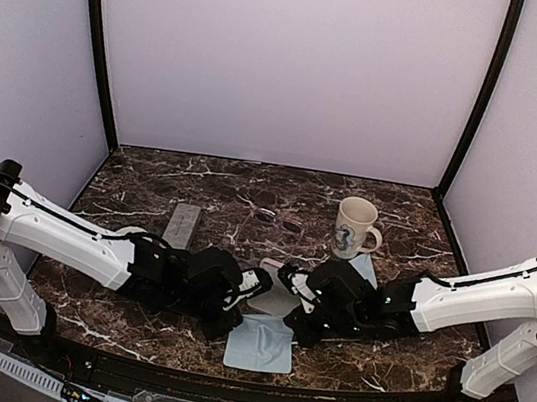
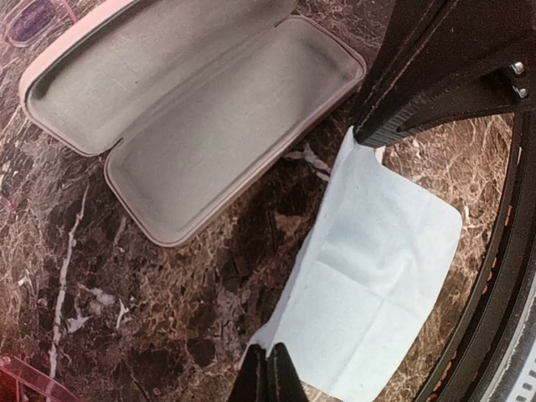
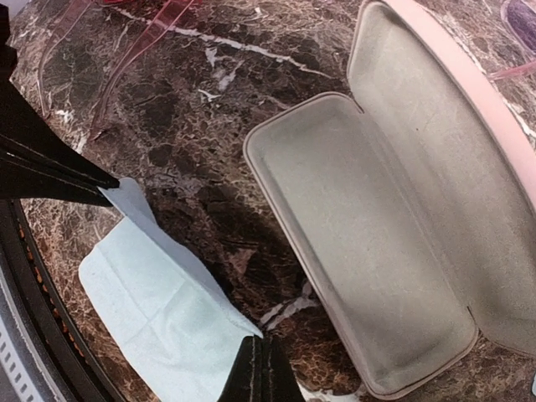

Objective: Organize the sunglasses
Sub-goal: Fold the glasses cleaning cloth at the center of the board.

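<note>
1. Sunglasses with a translucent pink frame and purple lenses (image 1: 279, 221): lying on the marble table (image 1: 150, 183) beyond the far long side of the open pink case (image 2: 209, 142), apart from it.
2. Off the case's left end, not touching it: the red-pink pair (image 2: 25, 381), with only a sliver of its chunky translucent frame caught in the wrist views and the rest hidden under the left arm from above.
3. Case lid laid back, grey lining showing in both halves, both pairs outside it.
4. Just beside the case's near long side: the light blue cloth (image 2: 377, 268), mostly flat on the marble.
5. Fingers of the left gripper (image 2: 268, 373) pressed together, pinching one corner of that cloth.
6. Fingers of the right gripper (image 3: 260, 368) likewise clamped, pinching another corner of it.
7. Beyond the case to the right: a mug (image 1: 355, 229), upright, with a second blue cloth (image 1: 365, 268) near it. Beyond the case to the left: a closed grey case (image 1: 182, 224).
</note>
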{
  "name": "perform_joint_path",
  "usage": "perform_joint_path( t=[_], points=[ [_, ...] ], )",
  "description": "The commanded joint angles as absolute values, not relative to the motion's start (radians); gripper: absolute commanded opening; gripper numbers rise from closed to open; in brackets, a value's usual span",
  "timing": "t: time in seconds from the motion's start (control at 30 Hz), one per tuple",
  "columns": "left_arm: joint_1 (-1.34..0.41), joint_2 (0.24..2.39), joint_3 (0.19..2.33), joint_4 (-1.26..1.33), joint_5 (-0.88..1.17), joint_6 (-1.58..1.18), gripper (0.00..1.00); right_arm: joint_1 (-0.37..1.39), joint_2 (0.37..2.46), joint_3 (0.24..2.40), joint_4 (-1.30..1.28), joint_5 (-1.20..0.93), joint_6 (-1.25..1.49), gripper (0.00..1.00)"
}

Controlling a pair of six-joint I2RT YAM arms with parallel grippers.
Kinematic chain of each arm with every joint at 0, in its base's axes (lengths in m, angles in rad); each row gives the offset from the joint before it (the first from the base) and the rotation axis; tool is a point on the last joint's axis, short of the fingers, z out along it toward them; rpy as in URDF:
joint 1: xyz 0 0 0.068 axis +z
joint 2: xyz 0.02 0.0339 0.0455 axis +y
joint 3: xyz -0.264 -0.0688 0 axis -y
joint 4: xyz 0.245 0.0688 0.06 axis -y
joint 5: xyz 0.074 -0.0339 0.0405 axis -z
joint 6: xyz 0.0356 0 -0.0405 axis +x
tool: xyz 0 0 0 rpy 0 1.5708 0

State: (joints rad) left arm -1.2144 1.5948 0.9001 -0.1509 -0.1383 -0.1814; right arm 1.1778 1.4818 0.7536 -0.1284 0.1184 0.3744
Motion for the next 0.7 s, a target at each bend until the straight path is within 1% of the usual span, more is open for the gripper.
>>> perform_joint_path(
  t=[0.0,0.2,0.67],
  points=[
    [-1.207,1.595,0.864,-0.122,-0.068,-0.155,0.0,1.171,1.48,0.742,-0.102,0.044,0.36,0.0],
    [-1.207,1.589,0.828,-0.112,0.017,-0.149,0.0,1.174,1.461,0.693,-0.078,-0.023,0.379,0.01],
    [-1.213,1.603,0.822,-0.132,0.097,-0.153,0.0,1.205,1.453,0.628,-0.037,-0.064,0.405,0.01]
  ],
)
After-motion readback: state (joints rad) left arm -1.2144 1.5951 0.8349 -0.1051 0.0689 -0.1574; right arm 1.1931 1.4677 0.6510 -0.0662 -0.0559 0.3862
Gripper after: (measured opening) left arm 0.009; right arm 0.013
